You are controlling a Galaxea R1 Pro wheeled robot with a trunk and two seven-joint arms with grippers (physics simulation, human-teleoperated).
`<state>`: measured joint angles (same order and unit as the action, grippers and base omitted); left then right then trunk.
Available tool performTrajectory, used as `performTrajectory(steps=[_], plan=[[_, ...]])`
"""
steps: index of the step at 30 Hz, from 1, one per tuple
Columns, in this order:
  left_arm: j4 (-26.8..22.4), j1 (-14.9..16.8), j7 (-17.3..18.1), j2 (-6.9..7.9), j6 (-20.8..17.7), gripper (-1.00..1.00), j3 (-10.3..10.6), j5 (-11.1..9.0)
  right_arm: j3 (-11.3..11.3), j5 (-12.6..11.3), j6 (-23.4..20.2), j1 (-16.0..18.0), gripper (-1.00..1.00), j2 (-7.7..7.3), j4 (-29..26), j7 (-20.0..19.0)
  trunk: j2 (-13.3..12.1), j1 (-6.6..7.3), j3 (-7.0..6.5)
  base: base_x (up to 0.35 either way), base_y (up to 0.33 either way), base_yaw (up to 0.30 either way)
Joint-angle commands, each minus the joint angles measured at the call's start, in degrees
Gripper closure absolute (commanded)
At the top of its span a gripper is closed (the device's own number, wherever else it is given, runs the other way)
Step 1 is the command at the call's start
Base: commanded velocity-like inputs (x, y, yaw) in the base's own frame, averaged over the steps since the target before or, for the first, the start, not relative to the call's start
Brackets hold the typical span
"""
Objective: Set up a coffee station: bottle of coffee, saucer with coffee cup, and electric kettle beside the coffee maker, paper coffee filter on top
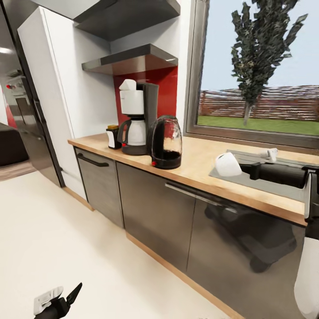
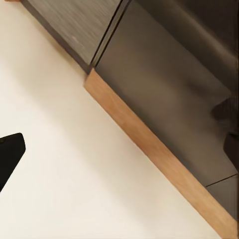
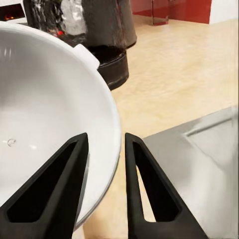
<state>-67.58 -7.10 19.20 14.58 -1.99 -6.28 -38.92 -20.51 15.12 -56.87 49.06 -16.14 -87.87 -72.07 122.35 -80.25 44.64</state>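
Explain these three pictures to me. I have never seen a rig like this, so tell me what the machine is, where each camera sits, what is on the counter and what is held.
This is a simulated two-armed robot on wheels in a kitchen. The large picture comes from a camera on its head, looking forward and down. The other two come from cameras near each hand, looking along its two black fingers.

On the wooden countertop stand a small bottle of coffee, a coffee maker with a white paper filter on top, and a glass kettle.

The right hand reaches out over the sink and grips what looks like a white cup by its rim, one finger on either side.

The left hand hangs low over the pale floor. Whether it is open is unclear.
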Motion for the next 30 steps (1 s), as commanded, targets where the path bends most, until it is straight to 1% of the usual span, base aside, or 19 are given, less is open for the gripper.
performTrajectory(steps=[1, 8, 12, 16, 17, 22, 30], plan=[[0.04, -0.02, 0.22, 0.01, -0.22, -1.0, -0.04, -0.54, -0.06, 0.53, -0.44, 0.08, 1.0, 0.12, -0.03, -0.64, 0.02, 0.0, 0.0, 0.0, 0.0, -0.232], [0.63, -0.02, 0.22, 0.01, -0.21, -1.0, -0.03, -0.54, 0.01, 0.53, -0.44, 0.08, 1.0, 0.72, -0.03, -0.68, 0.02, 0.0, -0.36, 0.0, 0.004, -0.234], [0.68, -0.02, 0.22, 0.01, -0.21, -1.0, -0.05, -0.54, 0.03, 0.53, -0.43, 0.08, 1.0, 0.82, -0.03, -0.7, 0.02, 0.0, -0.54, 0.038, 0.169, -0.19], [0.69, -0.02, 0.22, 0.01, -0.21, -1.0, -0.05, -0.54, 0.02, 0.46, -0.44, 0.08, 1.0, 0.84, -0.03, -0.72, 0.02, 0.0, -0.59, 0.069, 0.278, -0.046], [0.69, -0.02, 0.22, 0.01, -0.21, -1.0, -0.05, -0.54, 0.03, 0.44, -0.44, 0.08, 1.0, 0.84, -0.03, -1.43, 0.02, 0.0, -0.6, 0.025, 0.159, -0.035], [0.69, -0.02, 0.22, 0.01, -0.21, -1.0, -0.05, -0.54, 0.02, 0.44, -0.44, 0.08, 1.0, 0.84, -0.03, -2.55, 0.02, 0.0, -0.7, 0.01, 0.065, -0.125], [0.69, -0.02, 0.22, 0.01, -0.21, -1.0, -0.05, -0.54, 0.03, 0.44, -0.44, 0.08, 1.0, 0.84, -0.03, -2.88, 0.02, 0.0, -1.01, 0.002, 0.036, -0.229]])
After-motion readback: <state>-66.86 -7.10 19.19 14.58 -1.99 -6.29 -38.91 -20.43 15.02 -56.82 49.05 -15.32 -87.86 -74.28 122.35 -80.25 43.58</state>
